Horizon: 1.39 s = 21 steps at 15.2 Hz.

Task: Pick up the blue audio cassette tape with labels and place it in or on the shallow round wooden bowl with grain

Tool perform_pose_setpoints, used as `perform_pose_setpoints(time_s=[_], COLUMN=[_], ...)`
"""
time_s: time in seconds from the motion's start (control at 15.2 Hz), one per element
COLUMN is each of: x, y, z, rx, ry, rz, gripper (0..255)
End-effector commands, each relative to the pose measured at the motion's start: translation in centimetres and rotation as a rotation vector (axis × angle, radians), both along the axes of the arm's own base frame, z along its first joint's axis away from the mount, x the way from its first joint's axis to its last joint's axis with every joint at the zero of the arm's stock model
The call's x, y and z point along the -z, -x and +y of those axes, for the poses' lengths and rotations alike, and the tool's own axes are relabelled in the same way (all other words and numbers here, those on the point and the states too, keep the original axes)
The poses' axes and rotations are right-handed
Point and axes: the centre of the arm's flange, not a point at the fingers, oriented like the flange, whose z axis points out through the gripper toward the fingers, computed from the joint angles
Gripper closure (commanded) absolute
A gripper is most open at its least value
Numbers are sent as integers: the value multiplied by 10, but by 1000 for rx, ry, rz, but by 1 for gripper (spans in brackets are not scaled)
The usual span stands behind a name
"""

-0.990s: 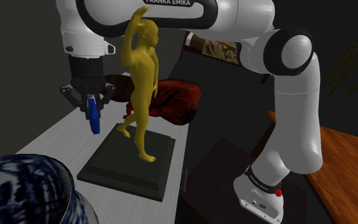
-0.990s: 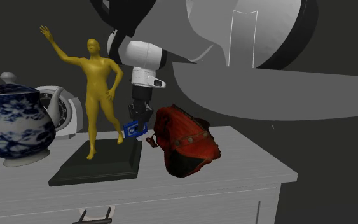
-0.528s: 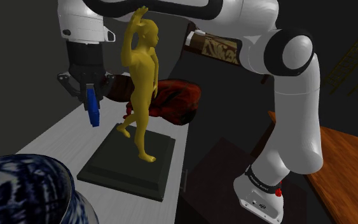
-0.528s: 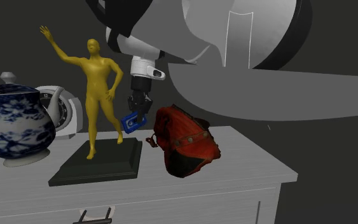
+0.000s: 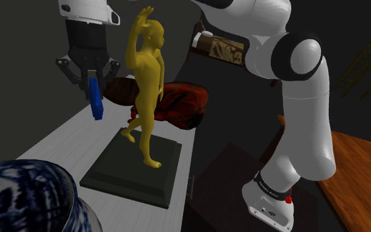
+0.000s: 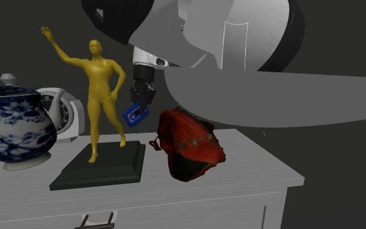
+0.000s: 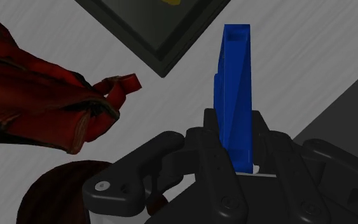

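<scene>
My black gripper (image 5: 92, 84) is shut on the blue cassette tape (image 5: 97, 103), which hangs edge-down in the air above the white tabletop (image 5: 58, 135). In the second exterior view the gripper (image 6: 139, 103) holds the cassette (image 6: 134, 114) between the yellow figure and the red bag. Seen from the wrist, the cassette (image 7: 234, 95) stands out past the fingers (image 7: 260, 137) that clasp it. A dark brown round bowl (image 7: 47, 191) lies beside the red bag, partly hidden by the hand. Its rim (image 5: 120, 89) peeks out behind the gripper in the shoulder view.
A yellow figure (image 5: 147, 79) with a raised arm stands on a dark square base (image 5: 134, 168) close beside the gripper. A crumpled red bag (image 6: 188, 143) lies behind it. A blue-and-white teapot (image 6: 15, 127) and a white dial (image 6: 61, 110) sit at the second exterior view's left.
The gripper has risen with the cassette held in it, moving higher above the tabletop. Nothing else on the table has moved.
</scene>
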Motion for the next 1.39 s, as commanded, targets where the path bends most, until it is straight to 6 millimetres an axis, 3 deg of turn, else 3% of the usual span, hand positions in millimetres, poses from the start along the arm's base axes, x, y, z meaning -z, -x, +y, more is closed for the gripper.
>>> perform_pose_setpoints(time_s=[0.0,0.26,1.19,1.32], x=[-10,-30,-30,-25], y=[0,0,-91,-93], z=[0,0,-161,-165], rx=[0,0,0,0], ry=[0,0,0,0], rz=[0,0,0,0], gripper=[255,255,255,255])
